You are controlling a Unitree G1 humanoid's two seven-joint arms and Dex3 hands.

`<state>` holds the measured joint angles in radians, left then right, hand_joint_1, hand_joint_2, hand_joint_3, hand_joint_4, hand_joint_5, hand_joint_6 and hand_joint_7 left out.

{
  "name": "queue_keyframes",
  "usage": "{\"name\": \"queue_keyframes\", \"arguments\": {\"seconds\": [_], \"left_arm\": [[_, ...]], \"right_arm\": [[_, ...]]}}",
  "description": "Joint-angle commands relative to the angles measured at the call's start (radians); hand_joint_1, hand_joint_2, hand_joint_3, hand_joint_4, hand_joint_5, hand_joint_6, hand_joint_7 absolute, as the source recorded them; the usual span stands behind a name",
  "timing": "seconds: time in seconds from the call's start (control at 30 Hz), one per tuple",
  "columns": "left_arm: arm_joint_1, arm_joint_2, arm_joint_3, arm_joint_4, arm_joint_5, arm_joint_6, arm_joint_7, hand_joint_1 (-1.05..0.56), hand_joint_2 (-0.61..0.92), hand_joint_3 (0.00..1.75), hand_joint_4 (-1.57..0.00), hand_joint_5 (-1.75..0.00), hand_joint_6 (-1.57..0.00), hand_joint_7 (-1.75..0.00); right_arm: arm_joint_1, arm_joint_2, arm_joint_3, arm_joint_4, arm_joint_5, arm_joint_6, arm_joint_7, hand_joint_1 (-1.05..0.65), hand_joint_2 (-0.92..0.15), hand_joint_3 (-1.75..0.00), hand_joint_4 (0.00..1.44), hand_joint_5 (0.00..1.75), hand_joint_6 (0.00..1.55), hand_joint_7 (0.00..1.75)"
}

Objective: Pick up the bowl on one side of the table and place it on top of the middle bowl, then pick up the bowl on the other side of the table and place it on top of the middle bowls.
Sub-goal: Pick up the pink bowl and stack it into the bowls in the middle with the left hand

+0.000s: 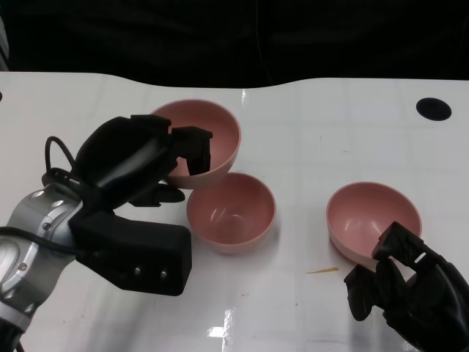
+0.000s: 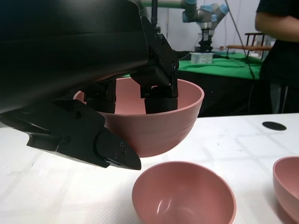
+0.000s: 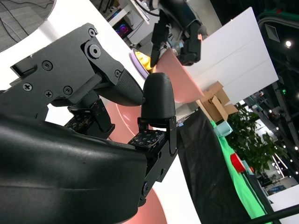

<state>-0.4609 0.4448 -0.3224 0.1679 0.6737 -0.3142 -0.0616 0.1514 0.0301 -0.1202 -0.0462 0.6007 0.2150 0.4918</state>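
Note:
My left hand (image 1: 135,172) grips a pink bowl (image 1: 209,132) by its rim, fingers inside and thumb under it, as the left wrist view shows (image 2: 154,121). The bowl hangs tilted, up off the table, just behind and left of the middle pink bowl (image 1: 231,213) (image 2: 183,198). A third pink bowl (image 1: 372,218) (image 2: 288,185) sits on the table at the right. My right hand (image 1: 407,290) hovers by that bowl's near rim, fingers nearly closed, holding nothing. The right wrist view shows its fingers (image 3: 156,100) clear of the pink bowls beyond (image 3: 124,119).
The white table (image 1: 308,139) ends at a dark back edge. A black round hole (image 1: 434,108) lies at the far right. A small yellowish sliver (image 1: 322,270) lies in front of the right bowl. A person in black (image 2: 280,51) stands beyond the table.

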Motion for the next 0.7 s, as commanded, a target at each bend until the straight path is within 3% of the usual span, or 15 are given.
{"name": "queue_keyframes", "arguments": {"seconds": [0.03,0.17,0.27,0.37,0.43,0.5,0.53,0.6,0.7], "left_arm": [[-0.02,-0.002,-0.013,0.015,0.026,-0.011,0.012,-0.06,0.92,0.13,-0.68,-1.75,-0.6,-1.64],[-0.026,-0.012,-0.023,0.001,0.039,0.009,-0.015,-0.06,0.92,0.1,-0.67,-1.75,-0.6,-1.61],[-0.025,-0.02,-0.027,-0.007,0.043,0.019,-0.02,-0.07,0.92,0.07,-0.67,-1.72,-0.68,-1.44],[-0.025,-0.022,-0.026,-0.008,0.044,0.019,-0.02,-0.07,0.92,0.06,-0.68,-1.7,-0.71,-1.38],[-0.025,-0.029,-0.03,-0.005,0.04,0.012,-0.017,-0.07,0.92,0.06,-0.68,-1.7,-0.71,-1.37],[-0.026,-0.04,-0.039,0.001,0.035,0.006,-0.018,-0.14,0.92,0.16,-0.68,-1.71,-0.67,-1.48],[-0.027,-0.044,-0.042,0.003,0.037,0.006,-0.017,-0.14,0.92,0.15,-0.71,-1.65,-0.71,-1.4],[-0.027,-0.046,-0.045,0.003,0.04,0.007,-0.017,-0.13,0.92,0.13,-0.81,-1.47,-0.86,-1.06],[-0.03,-0.049,-0.051,0.011,0.038,0.009,-0.032,-0.13,0.92,0.12,-0.85,-1.37,-0.94,-0.87]], "right_arm": [[-0.001,-0.002,-0.002,-0.004,-0.015,-0.02,-0.011,0.0,-0.58,-1.3,0.98,1.75,0.69,1.75],[0.0,-0.006,-0.003,-0.015,-0.008,0.003,-0.013,-0.01,-0.58,-1.3,0.97,1.75,0.68,1.75],[0.0,-0.006,-0.004,-0.018,-0.007,0.005,-0.011,-0.01,-0.57,-1.3,0.97,1.75,0.68,1.75],[0.0,-0.005,-0.004,-0.017,-0.009,0.003,-0.009,-0.01,-0.58,-1.3,0.97,1.75,0.68,1.75],[0.002,-0.004,-0.003,-0.018,-0.009,0.002,-0.009,-0.01,-0.58,-1.3,0.97,1.75,0.68,1.75],[0.004,-0.002,0.0,-0.019,-0.014,-0.002,-0.011,0.0,-0.58,-1.3,0.97,1.75,0.68,1.75],[0.005,-0.001,0.002,-0.02,-0.016,-0.004,-0.013,0.0,-0.58,-1.3,0.97,1.75,0.68,1.75],[0.005,-0.001,0.003,-0.02,-0.018,-0.005,-0.014,0.0,-0.59,-1.31,0.96,1.75,0.68,1.75],[0.005,0.003,0.005,-0.022,-0.019,-0.004,-0.018,0.0,-0.58,-1.3,0.96,1.75,0.67,1.75]]}}
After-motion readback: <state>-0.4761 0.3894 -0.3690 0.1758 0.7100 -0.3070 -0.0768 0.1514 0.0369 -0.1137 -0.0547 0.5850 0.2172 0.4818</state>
